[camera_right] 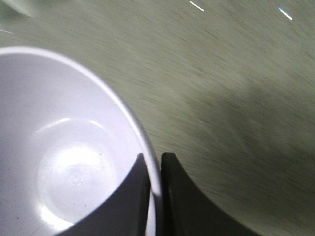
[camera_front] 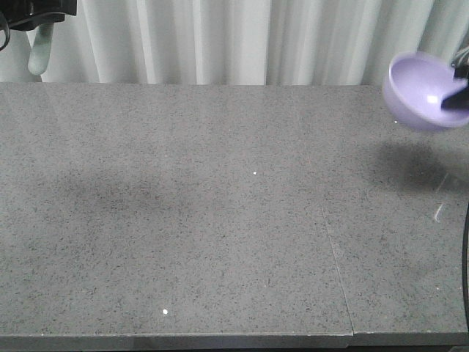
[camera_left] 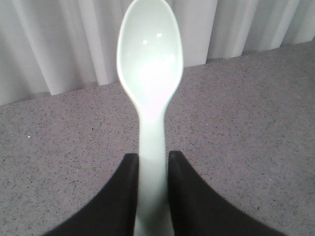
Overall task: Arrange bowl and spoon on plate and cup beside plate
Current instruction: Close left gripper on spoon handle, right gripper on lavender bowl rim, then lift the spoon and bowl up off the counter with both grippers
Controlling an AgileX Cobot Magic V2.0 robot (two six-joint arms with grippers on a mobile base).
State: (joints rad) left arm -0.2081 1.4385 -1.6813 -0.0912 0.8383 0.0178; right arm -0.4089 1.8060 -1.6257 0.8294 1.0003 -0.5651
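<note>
Left tool [camera_left: 152, 169] grips the spoon [camera_left: 150, 64] by its handle, right tool [camera_right: 153, 164] clamps the bowl [camera_right: 59, 147] rim, both aloft. No plate visible, so the next move looks like finding where to set them.

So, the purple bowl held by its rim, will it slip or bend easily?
Probably slippery: the bowl looks glossy, and the right fingers pinch only its thin rim. Likely light and stiff, since it hangs tilted without visibly deforming.
</note>
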